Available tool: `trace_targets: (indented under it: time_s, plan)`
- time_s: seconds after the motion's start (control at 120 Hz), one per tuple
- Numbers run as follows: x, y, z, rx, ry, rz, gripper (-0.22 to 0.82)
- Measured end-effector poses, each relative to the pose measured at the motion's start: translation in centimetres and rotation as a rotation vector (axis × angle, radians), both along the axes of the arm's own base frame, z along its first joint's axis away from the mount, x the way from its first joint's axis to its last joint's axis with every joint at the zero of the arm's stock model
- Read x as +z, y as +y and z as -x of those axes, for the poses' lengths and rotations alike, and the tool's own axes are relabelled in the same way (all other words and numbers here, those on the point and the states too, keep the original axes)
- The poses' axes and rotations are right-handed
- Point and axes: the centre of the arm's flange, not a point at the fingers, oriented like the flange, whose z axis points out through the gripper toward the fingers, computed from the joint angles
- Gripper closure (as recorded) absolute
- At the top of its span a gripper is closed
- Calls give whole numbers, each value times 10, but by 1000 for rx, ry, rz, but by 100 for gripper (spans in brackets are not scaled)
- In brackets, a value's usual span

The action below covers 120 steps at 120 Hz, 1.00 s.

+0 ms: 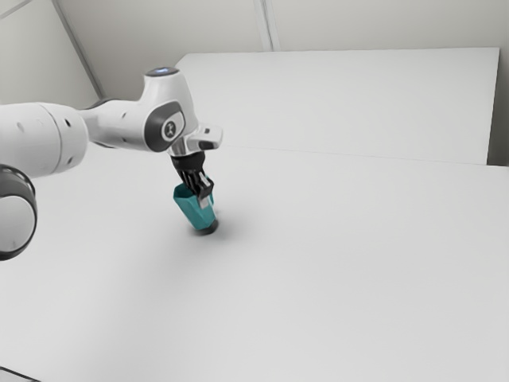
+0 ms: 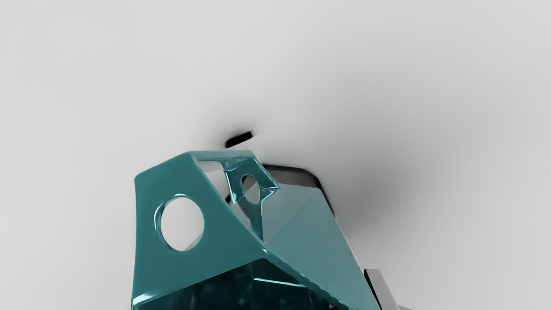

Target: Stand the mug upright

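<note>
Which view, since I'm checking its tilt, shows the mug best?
The exterior view: the mug leans there, rim to base, partly behind the gripper. The wrist view gives its holed side close up, but crops the rim.

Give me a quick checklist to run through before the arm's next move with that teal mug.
1. Gripper at the mug: ok, it is at the mug's upper part.
2. Mug's open end higher than its dark base: ok.
3. Mug fully upright: not ok, it leans toward the exterior view's left.
4. Secure grip on the mug: cannot tell.
5. Base touching the table: cannot tell; it is at least close.
</note>
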Motion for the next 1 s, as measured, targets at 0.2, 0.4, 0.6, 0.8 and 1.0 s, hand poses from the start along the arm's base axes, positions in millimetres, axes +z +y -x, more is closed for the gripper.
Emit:
trace_targets:
  time_s: [0.2, 0.4, 0.6, 0.8, 1.0]
  plan:
    - [-6, 1, 0, 7, 12, -4, 79]
    - [-13, 2, -1, 7, 22, -14, 79]
    - [-13, 3, -1, 10, 25, -11, 45]
    - [1, 4, -1, 7, 4, -11, 18]
    - [80, -2, 14, 14, -97, -11, 7]
